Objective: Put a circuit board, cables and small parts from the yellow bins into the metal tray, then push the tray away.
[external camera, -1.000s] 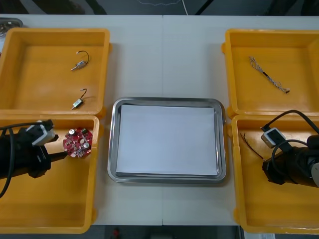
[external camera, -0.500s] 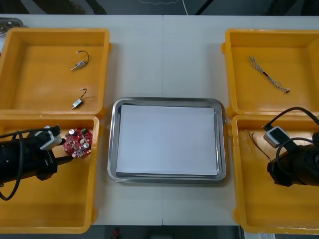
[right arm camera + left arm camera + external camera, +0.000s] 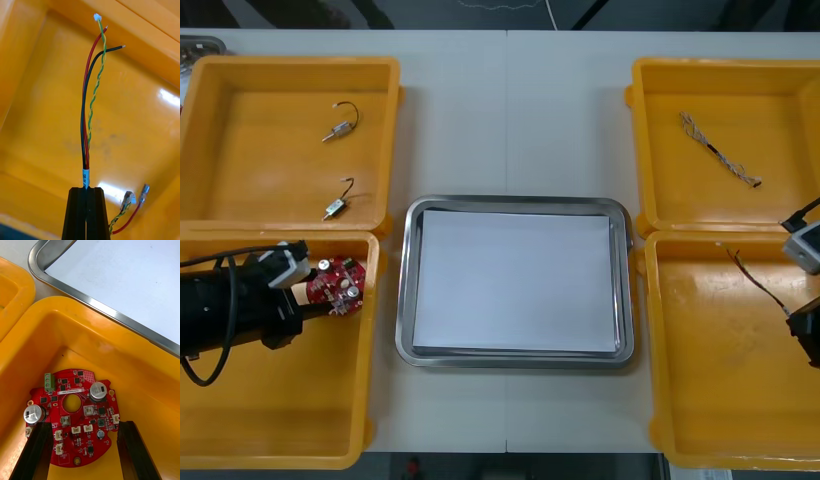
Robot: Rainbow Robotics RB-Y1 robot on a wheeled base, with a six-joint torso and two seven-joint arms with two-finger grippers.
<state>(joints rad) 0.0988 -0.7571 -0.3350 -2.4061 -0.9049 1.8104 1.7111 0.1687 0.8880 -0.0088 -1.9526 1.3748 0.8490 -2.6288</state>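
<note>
Left gripper [image 3: 84,426] recorded in the near yellow bin [image 3: 280,430] left of the metal tray [image 3: 516,357]; fingers spread wide either side of the circuit board [image 3: 71,416], nothing clamped; right gripper [image 3: 87,191] over the opposite yellow bin [image 3: 720,420] right of the tray, pinched tight on a cable bundle [image 3: 86,112]; small metal parts [image 3: 340,125] noted beyond the tray's far-left corner.

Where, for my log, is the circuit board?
Front view: the circuit board is in the left near yellow bin, far right corner, between the open fingers of the left gripper.
</note>
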